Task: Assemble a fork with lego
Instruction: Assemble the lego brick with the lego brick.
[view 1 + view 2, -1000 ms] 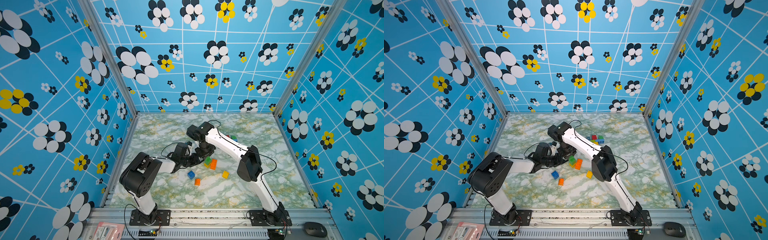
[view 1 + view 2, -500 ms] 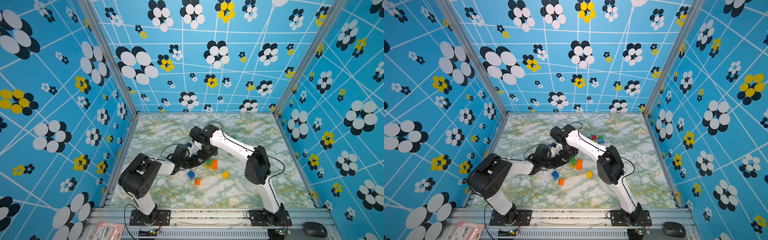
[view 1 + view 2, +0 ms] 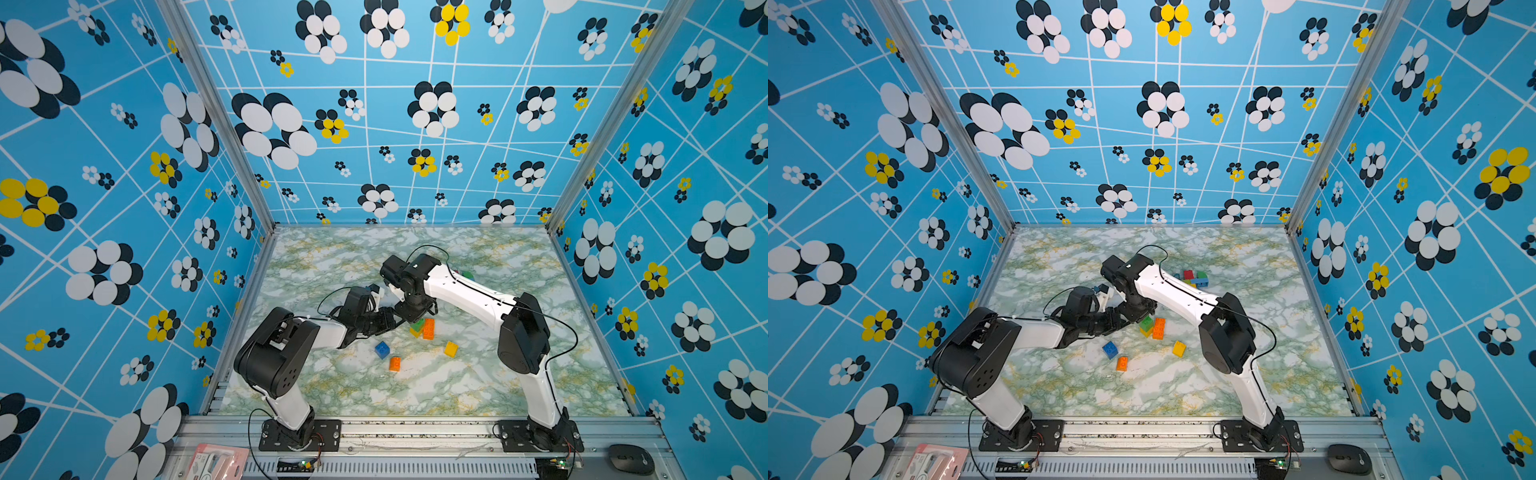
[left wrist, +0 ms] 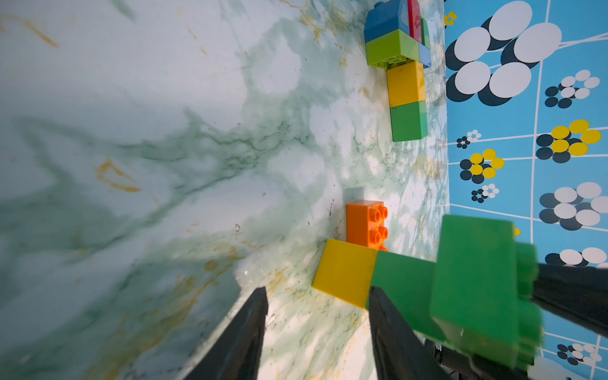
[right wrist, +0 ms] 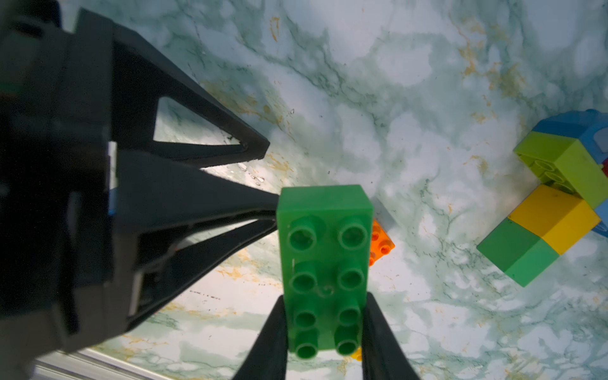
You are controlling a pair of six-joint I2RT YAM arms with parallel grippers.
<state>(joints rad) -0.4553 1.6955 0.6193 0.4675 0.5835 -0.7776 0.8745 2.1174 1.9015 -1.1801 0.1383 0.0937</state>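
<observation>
One green brick (image 5: 324,230), which I judge light, rigid, slick: my right pincer (image 5: 325,296), low in frame, clamps its long sides; my left pincer (image 4: 317,289) gapes empty.

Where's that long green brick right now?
In the right wrist view the long green brick is clamped in the right gripper, mid-table, beside the long orange brick.

High stereo pair, 2 wrist close-ups

Left claw (image 3: 1120,322) and right claw (image 3: 1141,316) meet at green brick (image 3: 1146,322), orange brick (image 3: 1159,328) alongside
</observation>
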